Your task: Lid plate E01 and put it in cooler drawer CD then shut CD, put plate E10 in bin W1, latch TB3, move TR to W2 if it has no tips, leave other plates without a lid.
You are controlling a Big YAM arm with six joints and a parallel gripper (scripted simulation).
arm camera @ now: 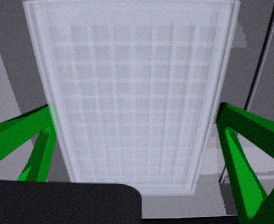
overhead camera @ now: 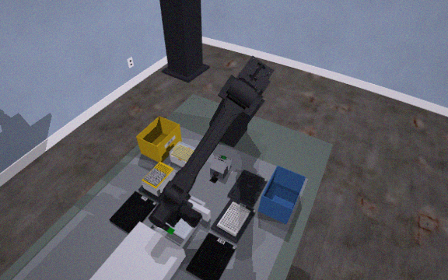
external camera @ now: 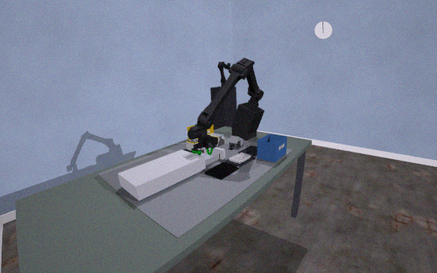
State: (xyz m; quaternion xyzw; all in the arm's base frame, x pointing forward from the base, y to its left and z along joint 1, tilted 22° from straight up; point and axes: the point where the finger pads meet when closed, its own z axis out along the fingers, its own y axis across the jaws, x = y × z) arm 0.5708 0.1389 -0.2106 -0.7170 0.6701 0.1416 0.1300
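In the wrist view the clear assay plate lies flat below me in the open drawer of the cooler CD, its well grid showing through a pale top. My gripper has a green finger on each long side of the plate, about midway along, with no clear gap to its edges. In the top view the gripper hangs low over the plate at the front of the white cooler housing. The white assay plate sits in its nest to the right.
The yellow bin W1 stands at the back left and the blue bin W2 at the right. The tip box TB3 and the tip rack stand beside the arm. The DONE key block is mid-bench. Empty black nests lie nearby.
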